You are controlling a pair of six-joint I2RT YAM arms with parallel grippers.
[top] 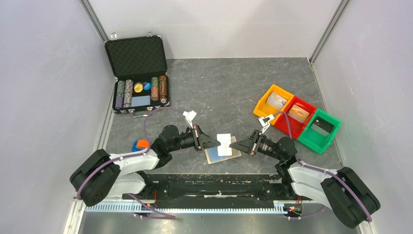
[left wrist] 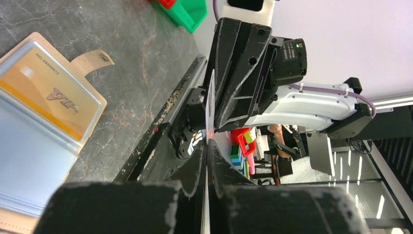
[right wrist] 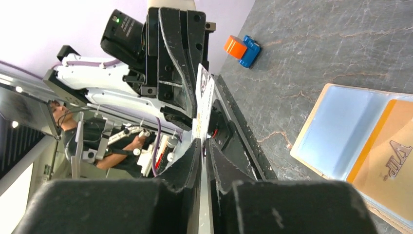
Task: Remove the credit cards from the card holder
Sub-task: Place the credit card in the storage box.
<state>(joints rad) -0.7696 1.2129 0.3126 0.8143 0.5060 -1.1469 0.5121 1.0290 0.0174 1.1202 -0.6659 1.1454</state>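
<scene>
We see a thin, stiff, pale grey-white plastic credit card (top: 224, 145) held between the two grippers, which point straight at each other with their tips near together. The left gripper (top: 217, 142) has its black, scuffed fingers pressed together on one long edge of this white card. The right gripper (top: 232, 144) pinches the opposite edge, with only a hairline gap around the plastic. From each wrist the card shows edge-on as a narrow white strip. Directly below both grippers, the flat tan leather-like card holder (top: 214, 157) lies open on the dark grey, marble-veined table (top: 219, 87). Its smooth light blue lining faces up and its small rounded tab sticks out from one edge. A glossy orange credit card (left wrist: 48, 95) with "VIP" print sits tucked in one of its pockets. Beyond the left gripper, well apart, stands an open black case (top: 139, 73) with egg-crate foam in the lid and rows of striped round poker chips (top: 141, 90). Behind the left gripper, beside its arm, rests a small orange and blue plastic piece (top: 140, 145). Beyond the right gripper sit three joined plastic bins, orange (top: 273, 101), red (top: 298, 113) and green (top: 321, 127). Nothing lies between the grippers and the holder.
</scene>
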